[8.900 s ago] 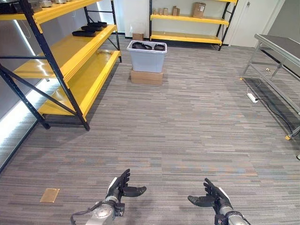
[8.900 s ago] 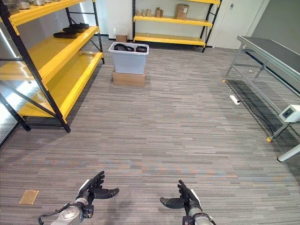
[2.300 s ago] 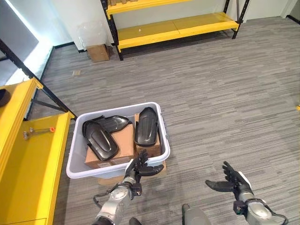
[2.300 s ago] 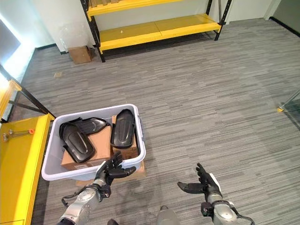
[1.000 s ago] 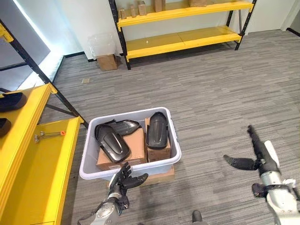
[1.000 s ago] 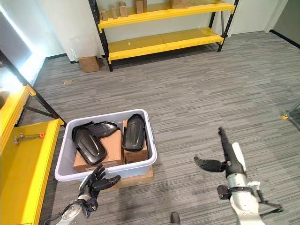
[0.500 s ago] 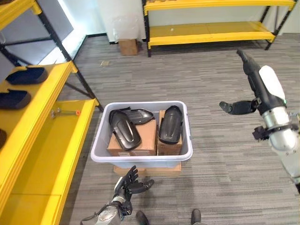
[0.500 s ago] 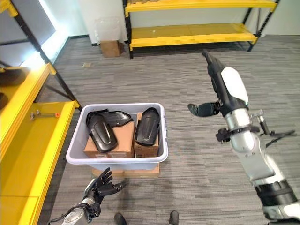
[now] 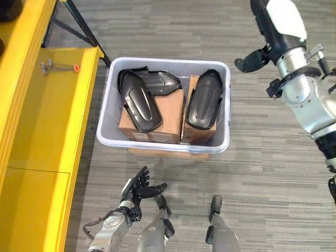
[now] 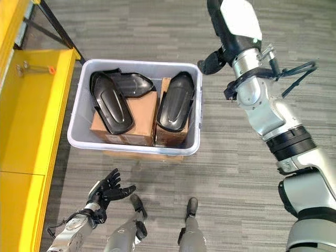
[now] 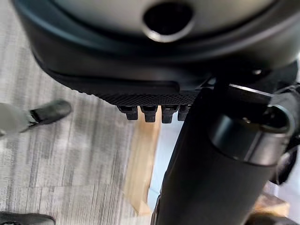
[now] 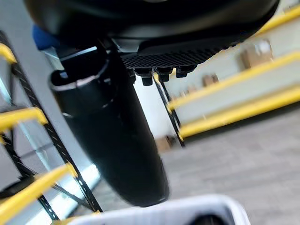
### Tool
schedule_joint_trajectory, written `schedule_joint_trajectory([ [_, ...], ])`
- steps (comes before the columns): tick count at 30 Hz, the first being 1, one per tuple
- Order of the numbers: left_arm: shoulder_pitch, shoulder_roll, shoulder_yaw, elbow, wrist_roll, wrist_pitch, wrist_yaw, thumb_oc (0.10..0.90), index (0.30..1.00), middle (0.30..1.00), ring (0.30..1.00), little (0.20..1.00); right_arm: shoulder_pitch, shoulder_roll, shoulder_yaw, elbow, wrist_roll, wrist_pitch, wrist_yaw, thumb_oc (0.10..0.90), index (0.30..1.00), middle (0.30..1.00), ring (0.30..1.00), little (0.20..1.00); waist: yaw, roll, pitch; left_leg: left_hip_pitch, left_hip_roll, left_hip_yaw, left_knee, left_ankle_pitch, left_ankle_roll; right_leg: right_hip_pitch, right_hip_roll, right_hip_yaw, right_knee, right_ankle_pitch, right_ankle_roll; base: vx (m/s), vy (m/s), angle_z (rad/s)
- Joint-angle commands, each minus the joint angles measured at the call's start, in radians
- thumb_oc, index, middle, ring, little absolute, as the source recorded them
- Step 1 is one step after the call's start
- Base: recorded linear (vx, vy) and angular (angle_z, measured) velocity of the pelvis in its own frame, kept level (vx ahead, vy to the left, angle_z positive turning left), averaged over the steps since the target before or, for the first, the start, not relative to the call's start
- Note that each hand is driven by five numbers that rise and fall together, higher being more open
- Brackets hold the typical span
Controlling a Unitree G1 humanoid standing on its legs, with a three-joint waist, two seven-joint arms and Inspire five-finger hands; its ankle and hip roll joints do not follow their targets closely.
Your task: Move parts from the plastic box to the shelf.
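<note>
Grey carpet floor (image 9: pixel 273 173); plastic box (image 9: pixel 164 146) on cardboard beside yellow shelf (image 9: pixel 44 131), holding three black parts (image 9: pixel 140 107). Left hand (image 9: pixel 137 190) low, fingers spread, empty. Right hand (image 9: pixel 273 26) raised beyond box, fingers straight.

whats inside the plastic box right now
Three black parts lie on two cardboard boxes inside the plastic box. Whatever is below the cardboard is covered, so it cannot be told.
</note>
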Motion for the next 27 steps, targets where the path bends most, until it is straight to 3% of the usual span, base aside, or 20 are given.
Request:
schedule_joint_trajectory([
  [1, -0.026, 0.039, 0.015, -0.107, -0.034, -0.091, 0.024, 0.900, 1.000, 1.000, 1.000, 1.000, -0.186, -0.011, -0.072, 0.021, 0.017, -0.019, -0.120, 0.900, 1.000, 1.000, 1.000, 1.000, 0.005, -0.023, -0.014, 0.084, 0.177, -0.002, 0.078, 0.032, -0.197, 0.014, -0.101, 0.059, 0.022, -0.014, 0.067, 0.00, 0.000, 0.00],
  [7, -0.072, 0.033, 0.002, -0.103, -0.046, -0.097, 0.057, 0.900, 1.000, 1.000, 1.000, 1.000, -0.186, 0.107, -0.110, 0.182, 0.125, -0.006, -0.154, 0.900, 1.000, 1.000, 1.000, 1.000, 0.008, -0.031, 0.027, 0.048, 0.165, -0.008, 0.091, 0.004, -0.185, -0.014, -0.104, 0.056, 0.022, 0.002, 0.068, -0.01, 0.016, 0.00],
  [17, -0.103, 0.031, 0.003, -0.104, -0.042, -0.096, 0.082, 0.900, 1.000, 1.000, 1.000, 1.000, -0.155, 0.185, -0.136, 0.218, 0.136, 0.006, -0.165, 0.900, 1.000, 1.000, 1.000, 1.000, 0.001, -0.039, 0.062, 0.035, 0.168, -0.009, 0.112, -0.021, -0.176, -0.028, -0.106, 0.055, 0.027, 0.013, 0.068, 0.00, 0.004, 0.00],
  [27, -0.129, 0.017, 0.001, -0.078, -0.027, -0.088, 0.119, 0.900, 1.000, 1.000, 1.000, 1.000, -0.061, 0.259, -0.139, 0.073, 0.094, 0.019, -0.149, 0.900, 1.000, 1.000, 1.000, 1.000, -0.007, -0.055, 0.090, 0.031, 0.174, -0.014, 0.132, -0.037, -0.168, -0.025, -0.105, 0.057, 0.039, 0.009, 0.061, 0.00, 0.000, 0.00],
])
